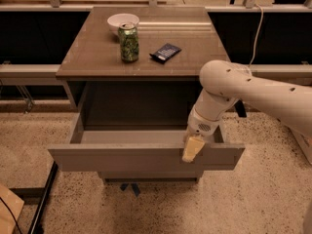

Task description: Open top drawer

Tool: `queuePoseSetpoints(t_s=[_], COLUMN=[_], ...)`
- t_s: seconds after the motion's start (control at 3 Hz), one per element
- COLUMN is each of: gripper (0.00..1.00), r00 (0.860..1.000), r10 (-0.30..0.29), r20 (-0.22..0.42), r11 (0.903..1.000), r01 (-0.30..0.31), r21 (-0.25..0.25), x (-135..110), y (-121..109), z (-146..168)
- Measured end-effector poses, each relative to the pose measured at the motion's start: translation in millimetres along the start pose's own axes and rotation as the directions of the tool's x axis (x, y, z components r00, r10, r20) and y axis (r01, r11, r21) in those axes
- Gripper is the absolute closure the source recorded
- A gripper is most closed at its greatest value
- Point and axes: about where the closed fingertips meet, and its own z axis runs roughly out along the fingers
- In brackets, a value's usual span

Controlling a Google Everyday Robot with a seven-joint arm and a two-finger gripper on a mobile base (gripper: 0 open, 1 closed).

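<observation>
wide grey-taupe top drawer well out; gripper over its front edge, right of centre, closure cannot tell. risk: off-centre overpull racks it or slams end stop.

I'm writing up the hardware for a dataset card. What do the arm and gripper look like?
The arm is a smooth off-white shell of thick rounded tubes with a bulbous joint, dotted with small dark holes. The gripper, at the front edge of the top drawer, is a pale yellowish tip.
</observation>
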Motion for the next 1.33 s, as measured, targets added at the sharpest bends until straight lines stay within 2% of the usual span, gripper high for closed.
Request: queuePoseSetpoints(t_s=[0.33,0.67,1.0,1.33], gripper=[0.00,0.00,0.00,0.00], r00=[0.998,0.994,0.994,0.991], r10=[0.027,0.080,0.081,0.095], r20=[-0.049,-0.075,-0.075,-0.091], r11=[0.9983,0.9909,0.9908,0.9901], r01=[-0.030,-0.088,-0.088,-0.103], r21=[-0.051,-0.102,-0.102,-0.095], x=[13,33,32,38], y=[37,86,85,113], z=[3,-1,-1,-14])
